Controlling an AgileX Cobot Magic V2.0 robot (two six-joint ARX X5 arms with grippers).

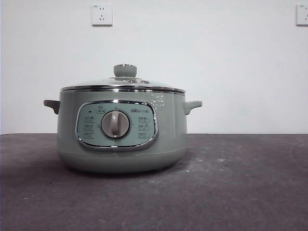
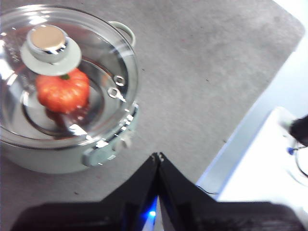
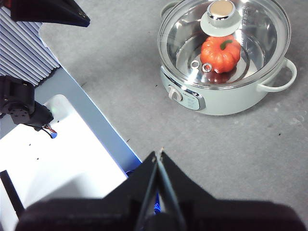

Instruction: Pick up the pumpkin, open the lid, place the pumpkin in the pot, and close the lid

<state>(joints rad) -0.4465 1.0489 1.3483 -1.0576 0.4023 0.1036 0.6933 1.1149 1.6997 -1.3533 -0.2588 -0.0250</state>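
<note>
The sage-green pot stands on the grey table, its control panel and dial facing the front camera. The glass lid with its pale green knob sits closed on the pot. The orange pumpkin lies inside the pot under the lid; it also shows in the left wrist view. It is hidden in the front view. My left gripper is shut and empty, held high and away from the pot. My right gripper is shut and empty, also high and clear of the pot.
The grey mat ends at a white table edge near the arms' bases. Black arm parts with cables sit there. Two wall sockets are on the white wall behind the pot.
</note>
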